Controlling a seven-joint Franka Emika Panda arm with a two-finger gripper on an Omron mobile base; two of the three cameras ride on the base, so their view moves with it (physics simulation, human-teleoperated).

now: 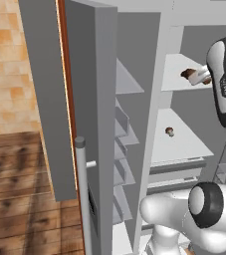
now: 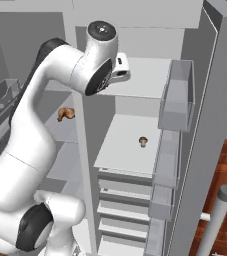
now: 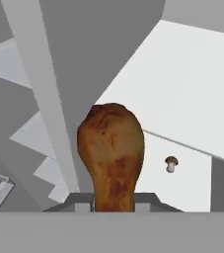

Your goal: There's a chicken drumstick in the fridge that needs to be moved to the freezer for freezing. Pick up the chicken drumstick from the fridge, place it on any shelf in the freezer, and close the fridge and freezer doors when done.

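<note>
In the hand view the chicken drumstick [image 3: 111, 153] is brown and stands thick end forward, with my gripper [image 3: 113, 200] shut on its narrow end. It hangs in the air in front of the grey divider between the freezer [image 3: 29, 133] on the left and the fridge [image 3: 182, 89] on the right. In the left base view the drumstick [image 1: 188, 74] shows as a brown tip beside my gripper [image 1: 198, 76], level with the fridge's upper shelf [image 1: 176, 69]. From the right base camera the drumstick [image 2: 65, 114] peeks out below the forearm. Both doors stand open.
A small brown mushroom [image 1: 169, 131] [image 2: 143, 141] lies on the fridge's lower shelf [image 2: 125, 145]. The freezer door [image 1: 104, 124] with its silver handle [image 1: 82, 189] stands at the left. At the right is the fridge door [image 2: 220, 125] with clear bins [image 2: 177, 100]. Slim freezer shelves [image 1: 127, 82] stack beside the divider.
</note>
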